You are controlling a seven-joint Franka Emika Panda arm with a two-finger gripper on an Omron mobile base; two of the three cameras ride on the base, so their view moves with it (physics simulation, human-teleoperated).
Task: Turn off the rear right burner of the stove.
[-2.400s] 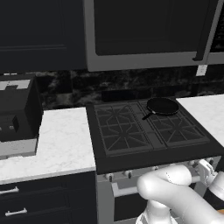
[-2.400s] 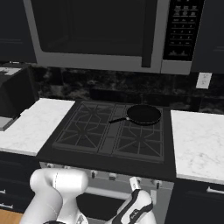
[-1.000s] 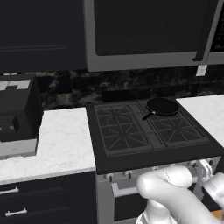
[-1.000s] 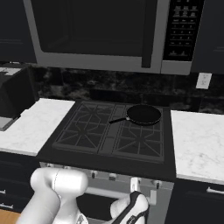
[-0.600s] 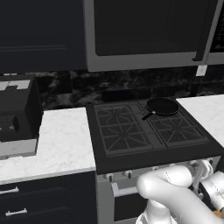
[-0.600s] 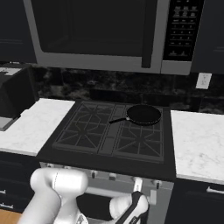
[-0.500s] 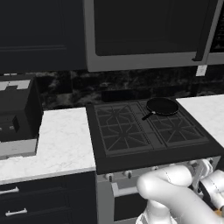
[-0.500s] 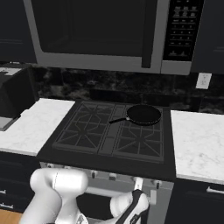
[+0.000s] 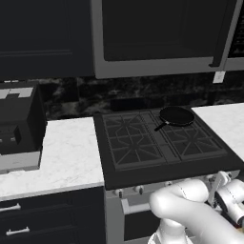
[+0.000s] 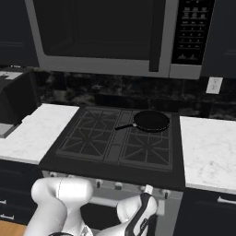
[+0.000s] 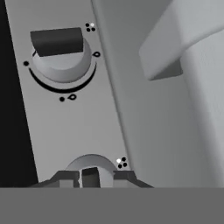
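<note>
Kitchen, items listed left to right with the stove (image 9: 162,162) as landmark

1. Toaster (image 9: 16,126): dark box on the white counter (image 9: 62,152), well left of the stove
2. Stove: black four-grate cooktop over a silver front panel carrying a row of small knobs and a bar handle (image 11: 188,39)
3. Rear right burner (image 10: 150,126): back right quarter of the cooktop; a small round frying pan (image 10: 151,120) sits on its grate, handle pointing towards the stove's middle
4. Knobs, hand view: one knob (image 11: 61,54) with a dark bar grip stands further along the panel; a second knob (image 11: 91,173) lies right at the gripper (image 11: 91,178), its bar between the two dark finger tips
5. Arm: bent low in front of the stove, elbow forward, wrist turned up to the right end of the panel; hand (image 10: 144,209) just below the knob row

Step in hand, as judged: the fingers bracket the nearer knob, the grasp-and-turn stage. The jaws stand apart, about twice the width of the knob's bar, with a gap beside it. Which burner this knob serves cannot be read from the small dot marks beside it

Next move, as judged: close the grip, then rotate the wrist to bring the bar to its off mark
</note>
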